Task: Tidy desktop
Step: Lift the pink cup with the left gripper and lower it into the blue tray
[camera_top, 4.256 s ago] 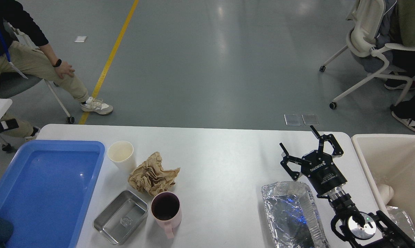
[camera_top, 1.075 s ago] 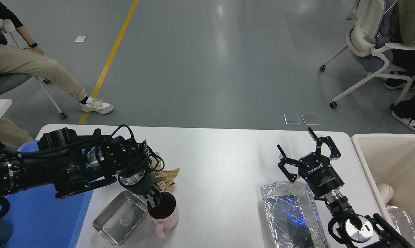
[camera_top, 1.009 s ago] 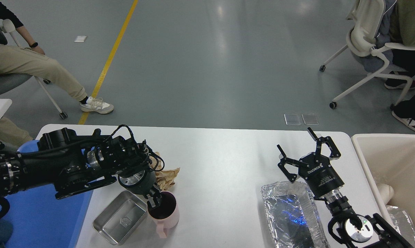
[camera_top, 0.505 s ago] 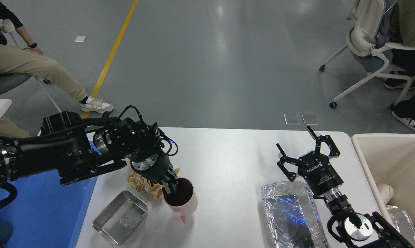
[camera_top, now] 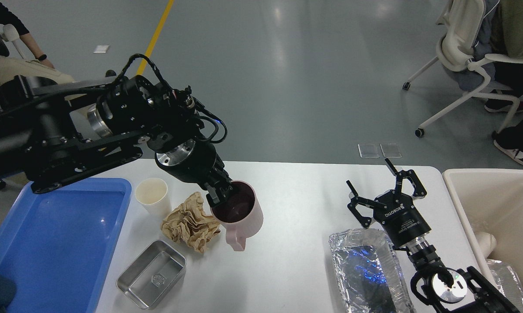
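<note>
Pink mug (camera_top: 239,211) lifted, clenched in left pincer (camera_top: 220,195); right pincer (camera_top: 387,191) released (paper (camera_top: 191,221), tins left on tabletop (camera_top: 287,261)).

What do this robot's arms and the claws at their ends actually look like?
Both arms are matte black with chunky round joints and silver metal rings. The left arm carries looped black cables; its left gripper is small and dark. The right gripper has thin jointed black fingers spread from a round black body with white lettering. A small blue light glows by the left arm's looped cables.
</note>
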You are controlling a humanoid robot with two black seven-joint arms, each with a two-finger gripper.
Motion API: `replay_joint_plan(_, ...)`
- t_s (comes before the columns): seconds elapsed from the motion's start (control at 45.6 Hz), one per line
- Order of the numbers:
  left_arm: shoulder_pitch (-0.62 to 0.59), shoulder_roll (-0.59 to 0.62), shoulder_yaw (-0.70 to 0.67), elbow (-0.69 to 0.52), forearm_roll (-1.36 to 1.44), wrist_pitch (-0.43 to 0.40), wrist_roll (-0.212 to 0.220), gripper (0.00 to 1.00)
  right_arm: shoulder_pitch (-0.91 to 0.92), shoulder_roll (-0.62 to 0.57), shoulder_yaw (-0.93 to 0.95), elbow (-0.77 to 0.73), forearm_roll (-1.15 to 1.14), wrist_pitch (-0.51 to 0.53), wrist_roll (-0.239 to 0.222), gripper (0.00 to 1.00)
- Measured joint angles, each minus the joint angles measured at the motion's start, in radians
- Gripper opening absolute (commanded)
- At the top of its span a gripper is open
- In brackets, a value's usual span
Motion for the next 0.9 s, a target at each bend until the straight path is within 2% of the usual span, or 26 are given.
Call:
replay_joint_plan(0.176,0.000,0.134,-0.075,-0.093,0.000,-0.002,-0.007,0.04,0.001,-0.006,0.000,-0.003,0.000,0.000,0.000,1.00)
replay_joint_plan(0.461,0.010,0.529,-0.090,-0.187,-0.015,-0.002,-0.089,0.04,0.000,-0.002,0.002,-0.003,0.000,0.000,0.000,1.00)
replay_joint_plan(0.768,0.081,0.850,-0.050,-0.189,-0.032,-0.002,-0.157,0.04,0.001,-0.003,0.000,-0.002,0.000,0.000,0.000,1.00)
replay_joint_plan(0.834,0.123,0.910,-0.018,-0.185,-0.032,0.036,-0.163,0.04,0.001,-0.005,0.000,-0.002,0.000,0.000,0.000,1.00)
replay_joint_plan(0.899,0.171,0.965,0.024,-0.179,-0.032,0.113,-0.168,0.04,0.001,-0.007,0.000,-0.001,0.000,0.000,0.000,1.00)
